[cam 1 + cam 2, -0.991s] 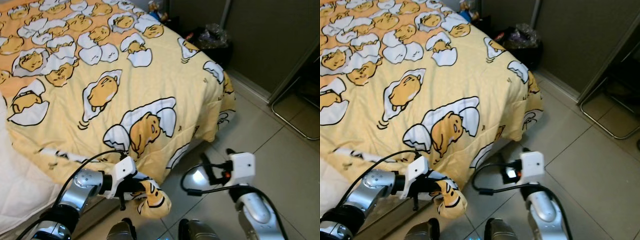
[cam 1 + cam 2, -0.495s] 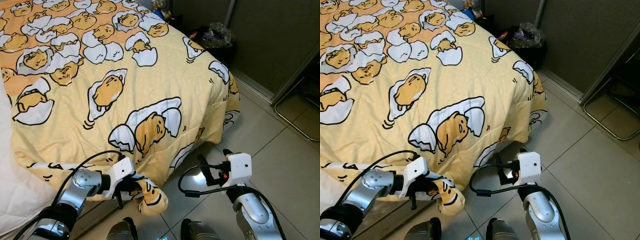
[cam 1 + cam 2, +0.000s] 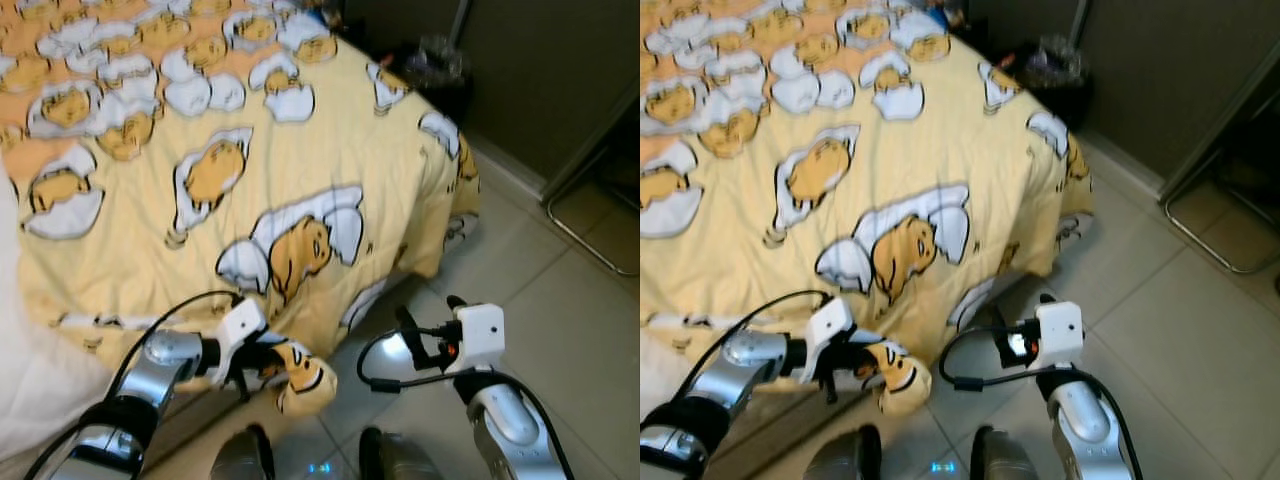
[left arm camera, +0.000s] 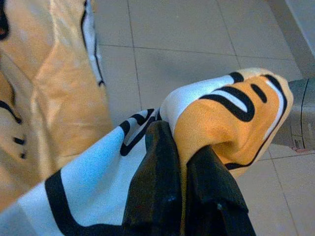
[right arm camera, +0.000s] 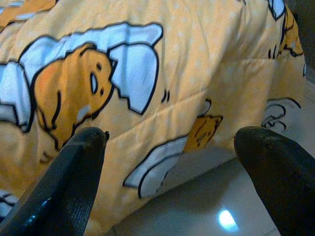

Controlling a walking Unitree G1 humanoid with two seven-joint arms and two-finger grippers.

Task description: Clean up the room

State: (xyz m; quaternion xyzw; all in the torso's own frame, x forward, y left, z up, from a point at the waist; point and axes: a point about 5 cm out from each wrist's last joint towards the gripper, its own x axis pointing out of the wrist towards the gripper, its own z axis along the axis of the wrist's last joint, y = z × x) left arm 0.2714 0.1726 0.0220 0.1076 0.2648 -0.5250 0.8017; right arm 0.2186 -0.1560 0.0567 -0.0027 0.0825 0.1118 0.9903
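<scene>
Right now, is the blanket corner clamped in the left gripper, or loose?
Clamped. The left gripper has its black fingers shut on a bunched corner of the blanket, off the floor.

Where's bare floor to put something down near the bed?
Bare tiles lie between the blanket's hanging corner and the metal frame on the robot's right. It's crowded low at the bed edge, where the left tool pinches the blanket corner beside the right tool.
</scene>
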